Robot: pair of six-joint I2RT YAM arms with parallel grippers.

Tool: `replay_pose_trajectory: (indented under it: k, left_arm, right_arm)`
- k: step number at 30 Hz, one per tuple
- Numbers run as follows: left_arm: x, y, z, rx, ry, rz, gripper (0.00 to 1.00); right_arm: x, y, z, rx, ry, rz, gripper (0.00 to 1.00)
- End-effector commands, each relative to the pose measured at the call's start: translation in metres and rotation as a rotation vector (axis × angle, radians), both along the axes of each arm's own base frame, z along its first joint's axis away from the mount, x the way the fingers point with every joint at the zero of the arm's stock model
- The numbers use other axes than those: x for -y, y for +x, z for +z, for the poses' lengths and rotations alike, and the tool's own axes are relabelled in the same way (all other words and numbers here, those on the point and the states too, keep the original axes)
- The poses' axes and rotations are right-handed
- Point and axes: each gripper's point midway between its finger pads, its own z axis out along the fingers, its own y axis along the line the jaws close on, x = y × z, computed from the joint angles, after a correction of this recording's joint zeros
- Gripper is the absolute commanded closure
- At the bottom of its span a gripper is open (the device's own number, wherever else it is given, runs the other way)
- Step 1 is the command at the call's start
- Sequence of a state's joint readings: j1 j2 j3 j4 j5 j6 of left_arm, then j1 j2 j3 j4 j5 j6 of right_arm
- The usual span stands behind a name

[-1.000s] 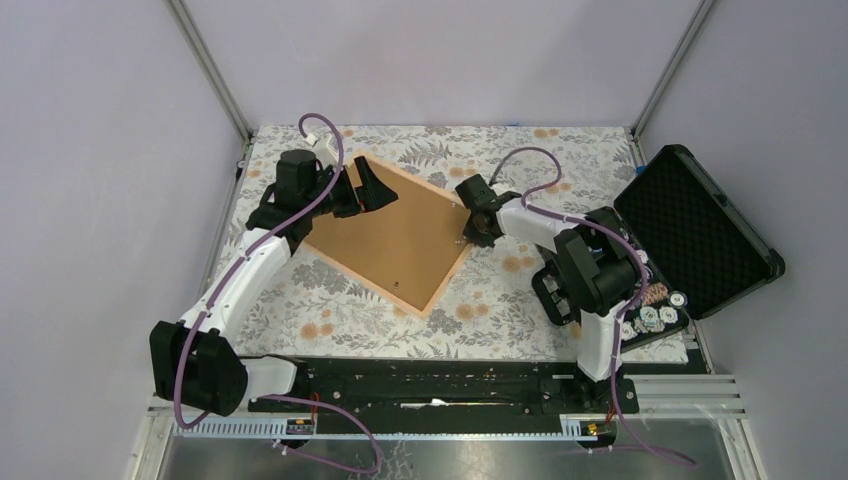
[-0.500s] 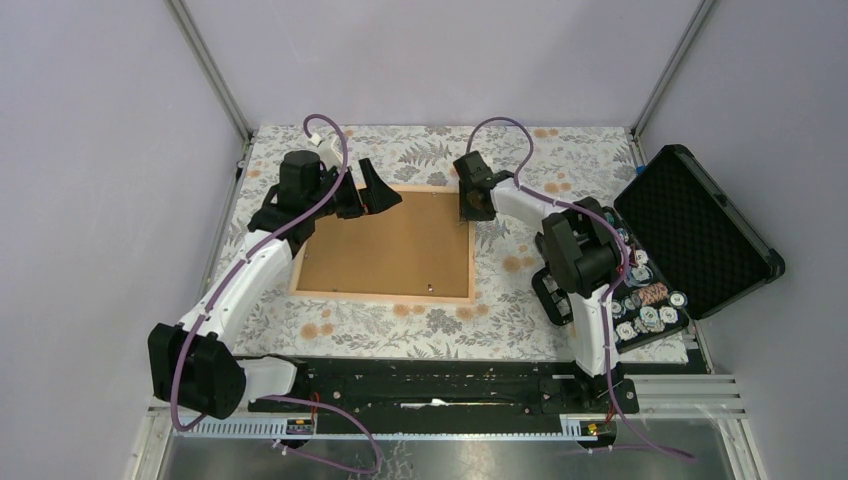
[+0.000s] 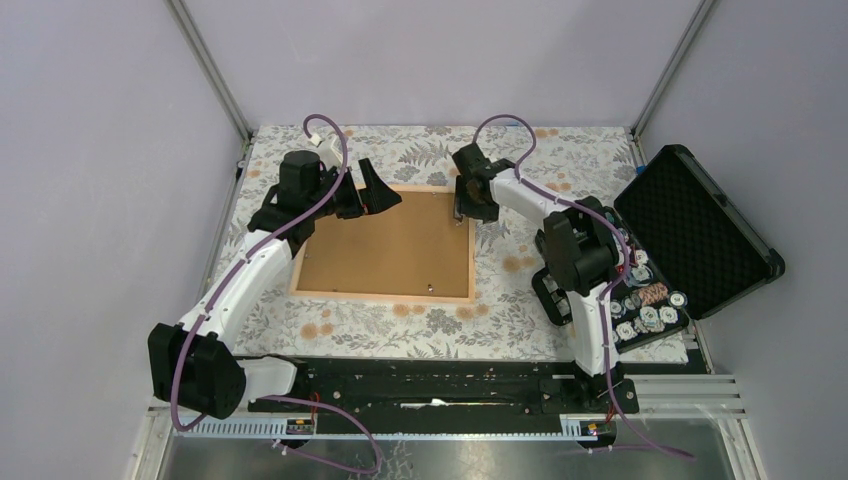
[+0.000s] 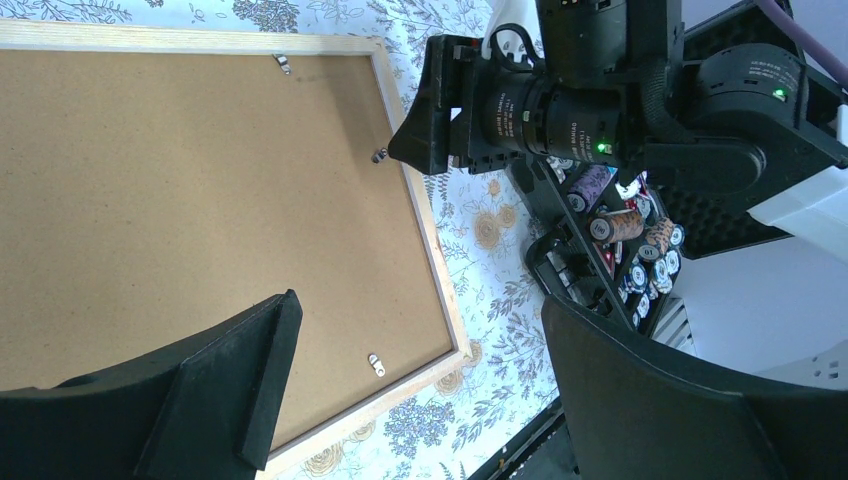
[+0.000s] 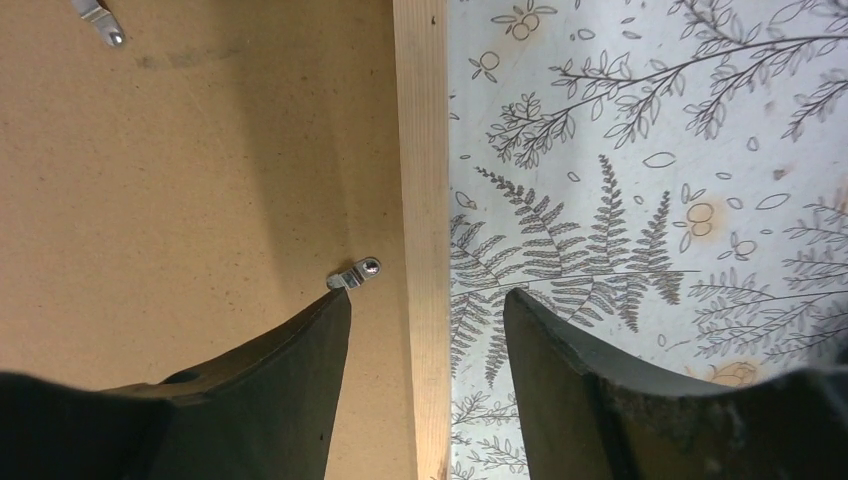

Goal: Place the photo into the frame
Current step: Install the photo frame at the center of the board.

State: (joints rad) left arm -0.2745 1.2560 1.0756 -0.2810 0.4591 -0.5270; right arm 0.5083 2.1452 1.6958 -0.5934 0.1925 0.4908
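The frame (image 3: 380, 295) is seen lying flat, back side up, on the floral-clothed worktop (image 3: 520, 150), left of centre, its rails square to the worktop edges. The photo (image 3: 385, 245) is seated inside it, and only its plain brown board back is shown, level within the light wood rails. Small metal tabs are noted on the board close to the rails: one near the far right corner (image 5: 356, 273) and two more along the right side in the left wrist view (image 4: 376, 364) (image 4: 283, 64). The left end effector (image 3: 370, 200) is held above the far left corner of the frame with its jaws spread wide; nothing is gripped between them, and in its own wrist view (image 4: 420, 305) the board and the right rail are seen through the gap. The right end effector (image 3: 470, 205) is held over the far right corner. In the right wrist view (image 5: 428, 295) its jaws are parted, with one finger (image 5: 280, 380) over the board and the other over the cloth, so that the right rail is straddled; nothing is gripped, and contact with the rail cannot be made out. An open black foam-lined case (image 3: 700, 230) is propped at the right edge of the worktop, well apart from the frame, and a black tray of small round items (image 3: 640, 300) is set just beside it, by the right arm's base.
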Motion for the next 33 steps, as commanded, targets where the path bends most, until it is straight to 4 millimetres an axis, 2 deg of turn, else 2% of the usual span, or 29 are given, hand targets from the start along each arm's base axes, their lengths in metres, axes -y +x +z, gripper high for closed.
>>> replay_pose_trajectory:
  k: [1,10,17,25,33]
  left_arm:
    - [0.003,0.003,0.029,0.095,-0.017,-0.016,0.01]
    - [0.004,0.002,0.029,0.096,-0.017,-0.018,0.01]
    - [0.005,0.001,0.029,0.097,-0.017,-0.022,0.01]
    - [0.004,0.001,0.030,0.099,-0.017,-0.019,0.01]
    - [0.006,0.000,0.030,0.100,-0.019,-0.025,0.01]
  right_arm:
    - [-0.006,0.000,0.001,-0.018,0.043,-0.029,0.33]
    - [-0.009,0.000,-0.014,-0.049,0.043,-0.042,0.28]
    - [-0.009,-0.001,-0.023,-0.066,0.037,-0.040,0.28]
    - [-0.006,0.009,-0.011,-0.022,0.035,-0.083,0.26]
    - [0.001,0.010,-0.017,-0.030,0.028,-0.165,0.27]
